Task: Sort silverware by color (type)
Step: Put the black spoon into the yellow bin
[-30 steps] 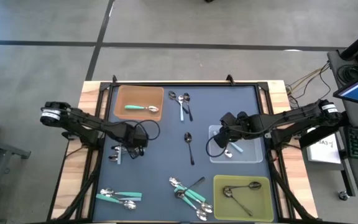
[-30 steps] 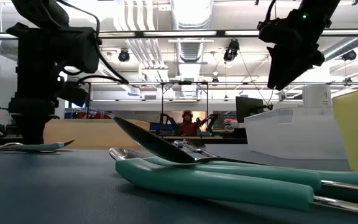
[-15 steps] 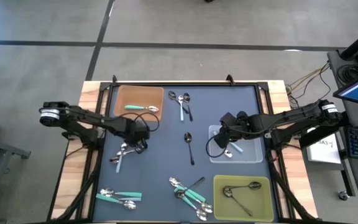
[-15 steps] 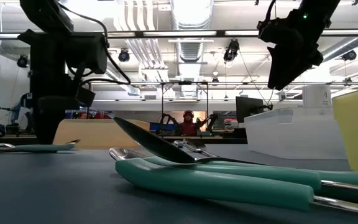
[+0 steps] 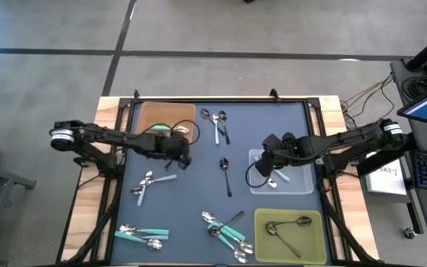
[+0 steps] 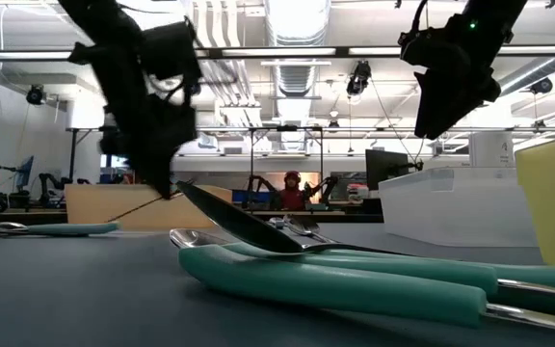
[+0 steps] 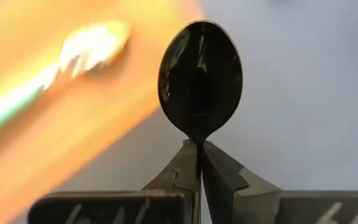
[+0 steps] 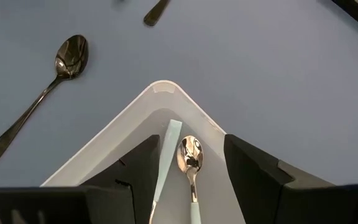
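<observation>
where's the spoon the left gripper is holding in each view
High view: spoon not visible, hidden under the left gripper beside the orange tray.
Low view: spoon left of centre, at the left gripper's fingertips.
Left wrist view: spoon centre, clamped between the fingers.
Right wrist view: not in it.
Shared landmark: the orange tray.

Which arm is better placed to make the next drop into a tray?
Left. The left gripper is already shut on a dark-looking spoon, by the orange-brown tray. The right gripper hangs open over the clear tray with the light blue-handled spoon, holding nothing.
</observation>
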You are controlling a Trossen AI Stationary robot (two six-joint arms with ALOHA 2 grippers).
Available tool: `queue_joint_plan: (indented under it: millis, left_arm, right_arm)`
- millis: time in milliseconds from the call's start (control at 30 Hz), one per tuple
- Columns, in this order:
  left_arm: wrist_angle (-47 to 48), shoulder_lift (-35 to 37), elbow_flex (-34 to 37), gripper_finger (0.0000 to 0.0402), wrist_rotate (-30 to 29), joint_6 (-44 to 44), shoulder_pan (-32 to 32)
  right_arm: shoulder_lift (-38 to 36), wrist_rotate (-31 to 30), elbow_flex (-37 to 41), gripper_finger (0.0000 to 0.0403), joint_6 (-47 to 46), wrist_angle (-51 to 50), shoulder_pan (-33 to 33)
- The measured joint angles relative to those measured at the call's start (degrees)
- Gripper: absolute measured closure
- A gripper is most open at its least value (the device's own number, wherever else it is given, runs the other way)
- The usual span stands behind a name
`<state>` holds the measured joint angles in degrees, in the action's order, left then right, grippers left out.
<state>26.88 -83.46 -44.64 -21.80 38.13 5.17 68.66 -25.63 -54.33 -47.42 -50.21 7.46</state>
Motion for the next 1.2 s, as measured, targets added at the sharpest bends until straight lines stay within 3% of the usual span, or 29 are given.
queue_joint_plan:
  millis: [233,400,567,767,967,1200]
  left_arm:
    - [-14.67,0.06,-5.84,0.0401,-4.14,-6.1,0.0]
    - [-19.6,0.11,-10.69,0.0401,-4.53,-6.65,-0.02]
    - [-20.27,-0.56,-15.31,0.0402,-4.77,2.46,-0.05]
    - [-20.23,-4.07,-20.03,0.0402,-4.28,7.4,-0.42]
    - [-19.72,-10.36,-27.53,0.0402,0.29,6.09,-1.05]
    - [-13.49,-17.67,-38.67,0.0402,3.51,1.68,-1.4]
  right_arm:
    - [0.0,-0.32,0.0,0.0232,-3.05,0.35,0.0]
    - [0.0,-1.53,0.0,0.0232,-6.5,5.1,0.0]
    - [0.0,-1.51,0.07,0.0232,-6.01,16.84,0.0]
    - [0.02,-1.46,0.09,0.0232,-6.65,29.58,0.0]
    - [0.02,-1.42,0.13,0.0232,-6.56,35.62,0.0]
    - [0.02,-1.44,0.15,0.0232,-8.92,35.92,0.0]
